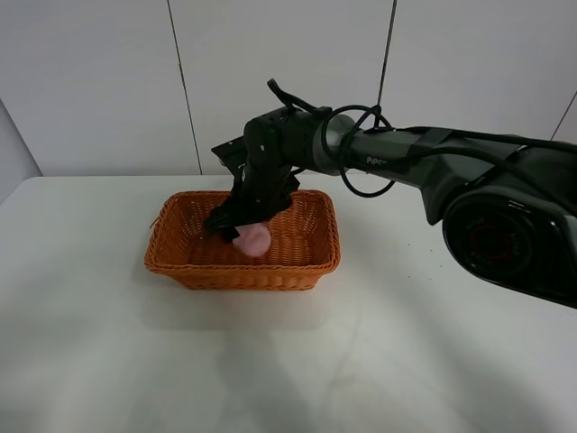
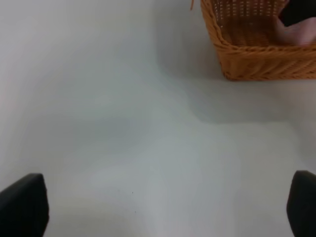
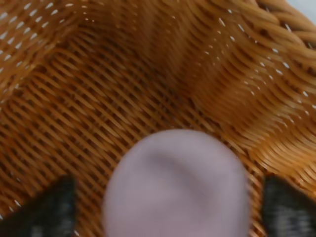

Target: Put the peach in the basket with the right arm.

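The orange-brown wicker basket (image 1: pixel 243 257) stands on the white table, left of centre. The black right arm (image 1: pixel 397 149) reaches over from the right and down into it. Its gripper (image 1: pixel 240 231) hangs inside the basket right over the pink peach (image 1: pixel 253 240). In the right wrist view the peach (image 3: pixel 175 185) lies on the woven floor (image 3: pixel 98 98) between the two fingers (image 3: pixel 49 210). A narrow gap shows on each side, so the right gripper (image 3: pixel 170 210) is open. The left gripper (image 2: pixel 158 207) is open over bare table, with nothing in it.
The left wrist view shows a corner of the basket (image 2: pixel 261 59) with the peach (image 2: pixel 298 32) inside, beyond a stretch of white table (image 2: pixel 123 123). A white panelled wall (image 1: pixel 270 72) runs behind the table.
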Controlling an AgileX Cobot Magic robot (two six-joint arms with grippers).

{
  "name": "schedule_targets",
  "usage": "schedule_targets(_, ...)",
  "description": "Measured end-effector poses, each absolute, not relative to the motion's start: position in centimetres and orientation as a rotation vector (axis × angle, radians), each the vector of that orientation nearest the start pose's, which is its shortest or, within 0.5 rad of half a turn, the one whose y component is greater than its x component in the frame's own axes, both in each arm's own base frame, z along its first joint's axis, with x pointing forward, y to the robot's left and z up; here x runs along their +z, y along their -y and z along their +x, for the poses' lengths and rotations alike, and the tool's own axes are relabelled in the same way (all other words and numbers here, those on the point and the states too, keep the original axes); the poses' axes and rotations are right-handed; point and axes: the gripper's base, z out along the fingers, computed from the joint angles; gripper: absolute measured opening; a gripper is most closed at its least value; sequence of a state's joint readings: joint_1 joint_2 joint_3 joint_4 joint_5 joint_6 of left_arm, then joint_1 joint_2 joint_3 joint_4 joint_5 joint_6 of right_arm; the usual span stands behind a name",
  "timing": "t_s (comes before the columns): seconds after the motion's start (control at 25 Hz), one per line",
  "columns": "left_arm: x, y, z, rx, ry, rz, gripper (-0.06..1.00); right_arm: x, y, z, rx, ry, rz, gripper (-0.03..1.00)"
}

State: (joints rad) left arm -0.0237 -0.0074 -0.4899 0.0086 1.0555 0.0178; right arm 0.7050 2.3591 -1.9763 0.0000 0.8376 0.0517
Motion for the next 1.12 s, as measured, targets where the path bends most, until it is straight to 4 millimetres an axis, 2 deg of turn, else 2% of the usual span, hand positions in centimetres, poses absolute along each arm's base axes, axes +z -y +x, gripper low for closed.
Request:
schedule_targets(0.12, 27.5, -0.1, -0.5, 0.007, -2.041, 0.042, 0.99, 16.5, -33.0, 39.0, 0.228, -2.589, -0.869, 0.68)
schedule_targets(0.24, 27.5, -0.1, -0.5, 0.007, -2.041, 0.042, 0.99, 18.3, -32.8, 39.4, 0.239, -2.601, -0.849, 0.69)
schedule_targets(0.48, 27.5, -0.1, -0.5, 0.007, -2.041, 0.042, 0.99, 26.2, -32.1, 40.2, 0.250, -2.545, -0.818, 0.69)
schedule_targets(0.6, 27.5, -0.1, -0.5, 0.007, -2.041, 0.042, 0.99, 28.7, -31.6, 40.2, 0.254, -2.502, -0.798, 0.69)
schedule_targets(0.88, 27.5, -0.1, -0.5, 0.007, -2.041, 0.042, 0.99, 28.7, -30.1, 41.3, 0.237, -2.524, -0.753, 0.70)
schedule_targets(1.0, 27.5, -0.1, -0.5, 0.007, -2.041, 0.042, 0.99, 28.7, -27.9, 42.8, 0.219, -2.538, -0.688, 0.70)
schedule_targets(1.12, 27.5, -0.1, -0.5, 0.007, -2.041, 0.042, 0.99, 28.7, -24.1, 45.1, 0.182, -2.560, -0.577, 0.70)
